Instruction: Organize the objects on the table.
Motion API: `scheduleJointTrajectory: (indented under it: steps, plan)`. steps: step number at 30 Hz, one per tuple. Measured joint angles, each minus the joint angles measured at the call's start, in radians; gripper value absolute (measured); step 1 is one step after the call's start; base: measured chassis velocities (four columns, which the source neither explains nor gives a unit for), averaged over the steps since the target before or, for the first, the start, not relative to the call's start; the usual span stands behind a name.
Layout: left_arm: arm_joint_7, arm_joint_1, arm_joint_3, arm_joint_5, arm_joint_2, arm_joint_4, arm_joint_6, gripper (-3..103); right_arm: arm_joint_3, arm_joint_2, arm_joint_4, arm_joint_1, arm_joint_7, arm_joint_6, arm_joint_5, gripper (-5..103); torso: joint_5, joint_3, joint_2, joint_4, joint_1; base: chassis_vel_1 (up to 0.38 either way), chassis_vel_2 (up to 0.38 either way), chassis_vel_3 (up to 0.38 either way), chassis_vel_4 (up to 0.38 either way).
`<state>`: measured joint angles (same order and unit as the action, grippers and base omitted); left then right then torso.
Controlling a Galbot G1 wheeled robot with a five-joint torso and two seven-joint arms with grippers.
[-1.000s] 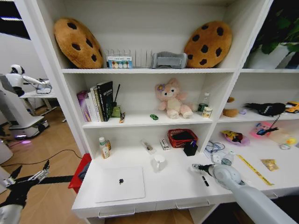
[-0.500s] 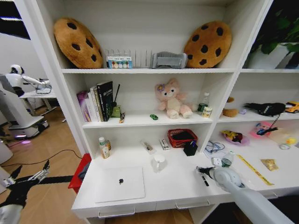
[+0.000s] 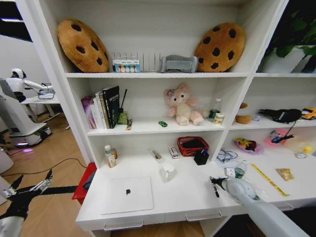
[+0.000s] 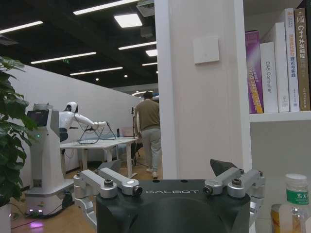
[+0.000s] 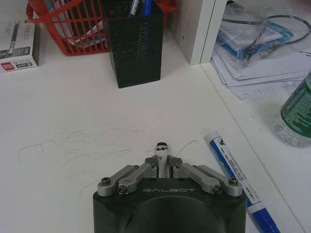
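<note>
My right gripper (image 3: 213, 180) (image 5: 162, 162) hovers low over the white table (image 3: 182, 197), its fingers shut on a thin pen whose white and black tip (image 5: 161, 147) pokes out between them. A blue and white marker (image 5: 232, 169) (image 3: 216, 191) lies flat on the table right beside it. Farther ahead stands a black mesh pen holder (image 5: 135, 46) (image 3: 201, 157) with blue pens in it. A shut silver laptop (image 3: 127, 194) lies at the table's front left. On the middle shelf sits a tiny green toy car (image 3: 162, 123). My left gripper (image 3: 29, 187) (image 4: 170, 182) hangs open, off the table's left end.
A red basket (image 3: 192, 145) and a small box (image 5: 17, 39) stand behind the pen holder. A white mug (image 3: 168, 172) is at mid-table and a bottle (image 3: 109, 156) at the back left. Papers with cables (image 5: 262, 43) and a green-labelled bottle (image 5: 296, 116) lie past the shelf divider.
My right gripper has shifted a little to the right and toward the table's front edge. The left arm has not moved.
</note>
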<state>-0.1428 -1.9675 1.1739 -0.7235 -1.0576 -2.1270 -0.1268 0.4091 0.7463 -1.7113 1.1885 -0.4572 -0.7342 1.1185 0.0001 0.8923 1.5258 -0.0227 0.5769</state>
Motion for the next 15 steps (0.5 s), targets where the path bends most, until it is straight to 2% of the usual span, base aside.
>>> scheduleJointTrajectory:
  steps: [2, 3, 4, 6, 7, 8, 9, 10, 11, 13, 15]
  plan:
    - [0.0, 0.0, 0.0, 0.0, 0.0, 0.0, 0.0, 100, 0.019, 0.0, -0.03, 0.008, 0.022, 0.015, -0.021, 9, 0.0005, 0.0, 0.0, -0.0001, 0.0, 0.0, 0.0, 0.0, 0.0]
    - [0.0, 0.0, 0.0, 0.0, 0.0, 0.0, 0.0, 100, 0.032, -0.003, -0.054, 0.014, 0.058, 0.061, -0.075, 9, -0.0003, 0.0, 0.0, -0.0001, 0.0, 0.0, 0.0, 0.0, 0.0]
    - [0.0, 0.0, 0.0, 0.0, 0.0, 0.0, 0.0, 100, 0.032, -0.003, -0.054, 0.014, 0.058, 0.061, -0.075, 9, -0.0003, 0.0, 0.0, -0.0001, 0.0, 0.0, 0.0, 0.0, 0.0]
    - [0.0, 0.0, 0.0, 0.0, 0.0, 0.0, 0.0, 100, 0.046, -0.006, -0.09, 0.016, 0.108, 0.156, -0.155, 9, -0.0002, 0.0, 0.0, 0.0, 0.0, 0.0, 0.0, 0.0, 0.0]
    - [0.0, 0.0, 0.0, 0.0, 0.0, 0.0, 0.0, 100, 0.046, -0.006, -0.09, 0.016, 0.108, 0.156, -0.155, 9, -0.0002, 0.0, 0.0, 0.0, 0.0, 0.0, 0.0, 0.0, 0.0]
    - [0.0, 0.0, 0.0, 0.0, 0.0, 0.0, 0.0, 100, 0.05, -0.006, -0.103, 0.014, 0.127, 0.205, -0.183, 9, -0.0001, 0.0, 0.0, -0.0001, 0.0, 0.0, 0.0, 0.0, 0.0]
    - [0.0, 0.0, 0.0, 0.0, 0.0, 0.0, 0.0, 100, 0.049, -0.006, -0.109, 0.0, 0.158, 0.29, -0.242, 9, -0.0003, 0.0, 0.0, 0.0, 0.0, 0.0, 0.0, 0.0, 0.0]
    - [0.0, 0.0, 0.0, 0.0, 0.0, 0.0, 0.0, 100, 0.049, -0.006, -0.109, 0.0, 0.158, 0.29, -0.242, 9, -0.0003, 0.0, 0.0, 0.0, 0.0, 0.0, 0.0, 0.0, 0.0]
    - [0.0, 0.0, 0.0, 0.0, 0.0, 0.0, 0.0, 100, 0.045, -0.005, -0.107, -0.006, 0.169, 0.322, -0.272, 9, -0.0004, 0.0, 0.0, -0.0001, 0.0, 0.0, 0.0, 0.0, 0.0]
    - [0.0, 0.0, 0.0, 0.0, 0.0, 0.0, 0.0, 100, 0.011, 0.004, -0.075, -0.046, 0.2, 0.436, -0.393, 9, -0.0001, 0.0, 0.0, 0.0, 0.0, 0.0, 0.0, 0.0, 0.0]
    - [0.0, 0.0, 0.0, 0.0, 0.0, 0.0, 0.0, 100, -0.001, 0.008, -0.063, -0.06, 0.203, 0.456, -0.407, 9, 0.0001, 0.0, 0.0, 0.0, 0.0, 0.0, 0.0, 0.0, 0.0]
